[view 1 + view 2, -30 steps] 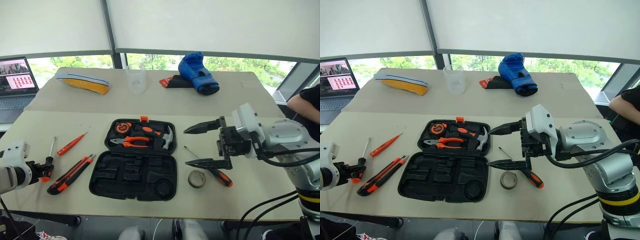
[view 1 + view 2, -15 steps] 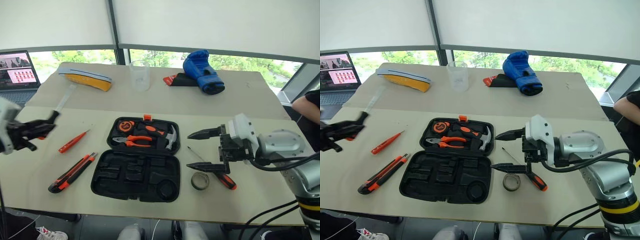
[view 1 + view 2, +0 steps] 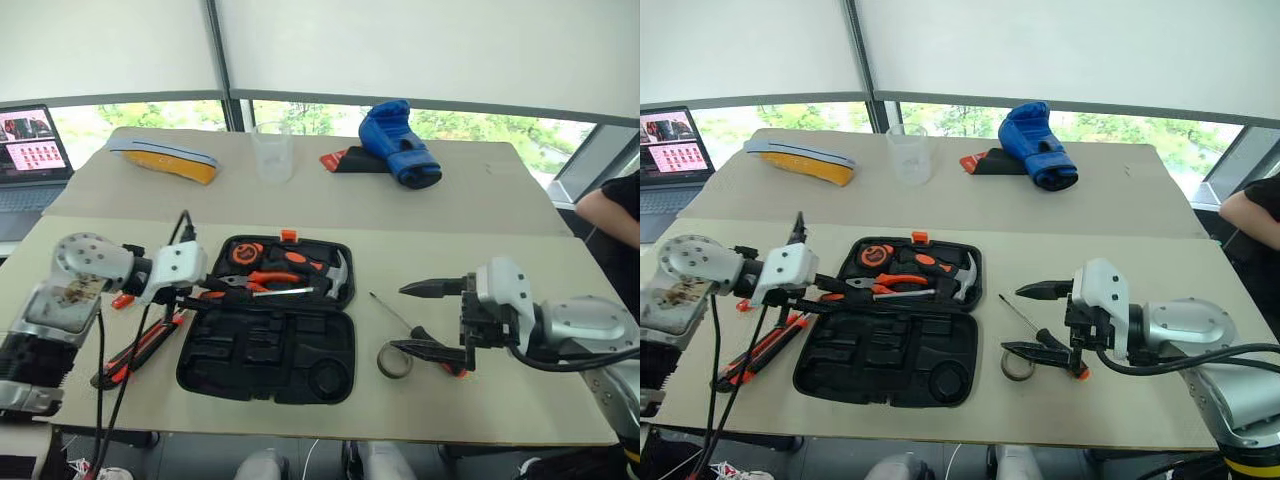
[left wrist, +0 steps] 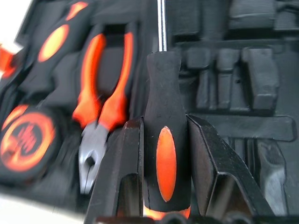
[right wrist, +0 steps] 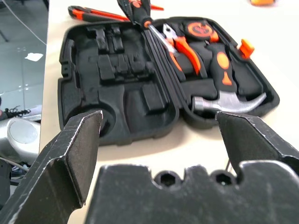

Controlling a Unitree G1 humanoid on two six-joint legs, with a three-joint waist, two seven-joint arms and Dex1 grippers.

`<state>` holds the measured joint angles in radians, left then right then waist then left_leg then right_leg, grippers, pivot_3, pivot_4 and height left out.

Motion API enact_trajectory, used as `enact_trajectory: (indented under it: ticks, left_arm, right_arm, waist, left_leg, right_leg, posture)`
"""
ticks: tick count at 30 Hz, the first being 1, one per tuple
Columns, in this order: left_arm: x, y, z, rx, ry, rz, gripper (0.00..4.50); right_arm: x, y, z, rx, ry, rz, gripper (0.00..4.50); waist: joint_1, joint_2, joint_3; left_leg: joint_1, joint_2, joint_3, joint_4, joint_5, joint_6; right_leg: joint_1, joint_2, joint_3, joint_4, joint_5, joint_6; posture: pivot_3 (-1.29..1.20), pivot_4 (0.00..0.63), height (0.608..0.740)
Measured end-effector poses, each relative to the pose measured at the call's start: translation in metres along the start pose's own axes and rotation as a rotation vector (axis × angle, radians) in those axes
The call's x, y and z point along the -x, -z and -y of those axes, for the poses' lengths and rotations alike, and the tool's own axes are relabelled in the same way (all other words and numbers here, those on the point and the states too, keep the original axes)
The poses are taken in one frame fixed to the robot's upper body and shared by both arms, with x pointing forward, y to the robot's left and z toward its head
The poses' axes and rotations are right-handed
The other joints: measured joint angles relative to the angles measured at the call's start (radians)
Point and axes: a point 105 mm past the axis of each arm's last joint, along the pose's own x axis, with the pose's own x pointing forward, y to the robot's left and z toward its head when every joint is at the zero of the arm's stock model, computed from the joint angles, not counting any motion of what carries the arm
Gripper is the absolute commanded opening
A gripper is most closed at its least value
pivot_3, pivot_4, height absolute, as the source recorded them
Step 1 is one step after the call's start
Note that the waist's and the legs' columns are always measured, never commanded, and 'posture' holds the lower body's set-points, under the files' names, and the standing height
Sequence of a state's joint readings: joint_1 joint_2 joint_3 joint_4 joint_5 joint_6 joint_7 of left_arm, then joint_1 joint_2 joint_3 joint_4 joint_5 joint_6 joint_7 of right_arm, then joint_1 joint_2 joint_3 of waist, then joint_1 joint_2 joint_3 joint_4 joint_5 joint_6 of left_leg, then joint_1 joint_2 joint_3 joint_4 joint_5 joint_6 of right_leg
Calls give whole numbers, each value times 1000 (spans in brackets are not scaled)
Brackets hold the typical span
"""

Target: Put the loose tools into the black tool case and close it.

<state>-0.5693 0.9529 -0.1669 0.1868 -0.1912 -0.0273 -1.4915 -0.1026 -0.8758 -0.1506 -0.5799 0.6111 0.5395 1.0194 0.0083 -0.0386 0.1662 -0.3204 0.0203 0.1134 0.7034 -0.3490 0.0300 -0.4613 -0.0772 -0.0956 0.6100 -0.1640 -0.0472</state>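
- While your left gripper (image 4: 166,140) has its jaws clamped on the black-and-orange handle of a screwdriver (image 4: 164,154), that tool's shaft (image 3: 275,292) lies out over the open case (image 3: 268,350), along the hinge line between its two halves.
- Your right gripper (image 3: 432,318) hangs with its jaws spread wide and holding nothing, off the case's right side, just above the bench (image 3: 500,210).
- You have the second screwdriver (image 3: 1045,335) lying on the bench under that right gripper, and the grey tape roll (image 3: 393,360) sits just beside it, near the case's right edge.
- On the case's left you can see the utility knife (image 3: 758,350) lying on the bench, partly behind the left arm's cables.
- A bit of the slim orange tester (image 3: 123,300) shows behind the left arm; the rest is hidden.
- Your case's far half carries the pliers (image 3: 262,280), the hammer (image 3: 322,268) and the tape measure (image 3: 243,254); the near half's recesses hold nothing.
- At the back of the bench you have a blue glove (image 3: 398,146), a clear cup (image 3: 271,154) and a laptop (image 3: 32,150).
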Motion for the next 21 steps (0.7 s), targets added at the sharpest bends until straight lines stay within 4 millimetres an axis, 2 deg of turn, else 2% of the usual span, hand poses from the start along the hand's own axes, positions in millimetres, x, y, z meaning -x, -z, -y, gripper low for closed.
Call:
enact_trajectory:
  ticks: [7, 13, 21]
  left_arm:
    - [-5, 20, -1, -48, 55, -80, 854]
    - [-11, 17, -8, -89, 39, -58, 854]
    - [-26, 8, -5, -58, 77, -25, 854]
  right_arm:
    - [2, 0, -2, 7, 35, -3, 4500]
    - [2, -2, -3, 14, 39, -1, 4500]
    - [1, -7, 2, 34, 59, 12, 4500]
  waist:
    - [5, 0, 0]
    - [5, 0, 0]
    - [5, 0, 0]
  left_leg:
    - [-1, -1, 0, 2, -3, 5]
    - [-1, -1, 0, 9, -5, 10]
    - [-1, -1, 0, 12, -8, 14]
  right_leg:
    - [1, -1, 0, 0, 1, 2]
    - [1, -2, 0, 0, 2, 4]
    - [2, -2, 1, -1, 3, 7]
  posture:
    - [0, 150, 738]
    - [0, 150, 738]
    - [0, 150, 738]
